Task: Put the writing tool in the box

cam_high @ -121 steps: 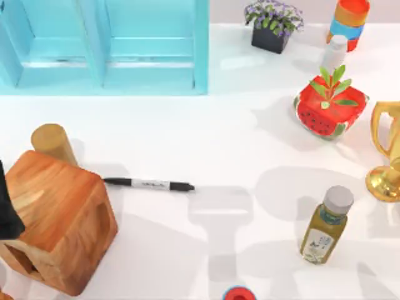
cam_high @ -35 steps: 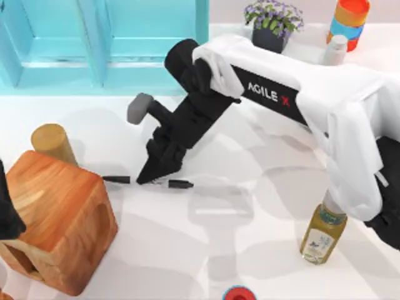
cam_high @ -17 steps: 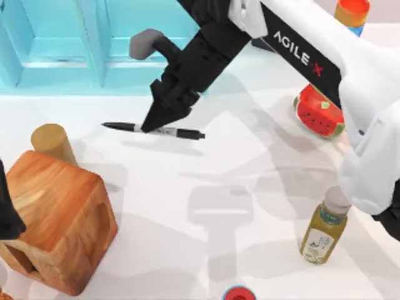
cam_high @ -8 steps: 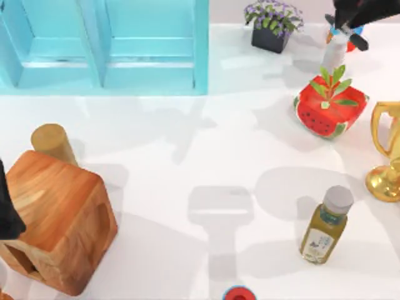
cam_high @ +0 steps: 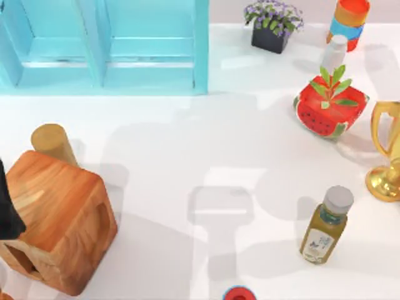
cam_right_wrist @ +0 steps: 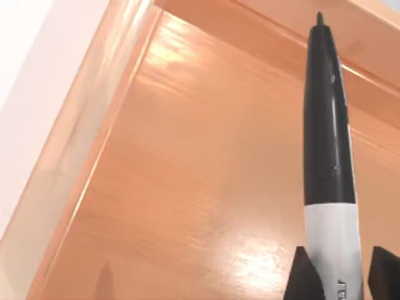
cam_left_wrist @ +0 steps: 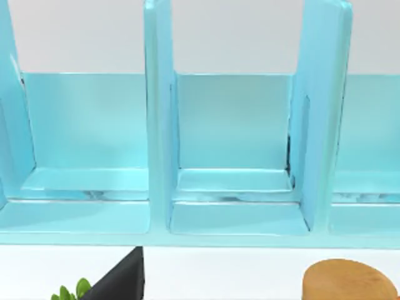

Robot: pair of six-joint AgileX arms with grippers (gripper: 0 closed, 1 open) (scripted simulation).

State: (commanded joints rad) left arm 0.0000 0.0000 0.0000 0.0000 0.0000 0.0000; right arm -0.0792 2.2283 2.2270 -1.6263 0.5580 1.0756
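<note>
The writing tool, a marker with a black end and a white band, is held in my right gripper. Its black fingers are shut on the white band, in front of an orange-brown wooden surface. The turquoise box lies at the top view's upper left. Its central divider and stepped walls face the left wrist camera. My left arm stays parked at the table's left edge.
A rounded wooden block and a wooden cylinder stand at the left. On the right are a red watermelon pot, an oil bottle, a gold trophy, a flower pot and an orange-blue cup.
My right arm picked the marker off the table, lifted it towards the back right and has now left the top view. Only shadows move on the table.
</note>
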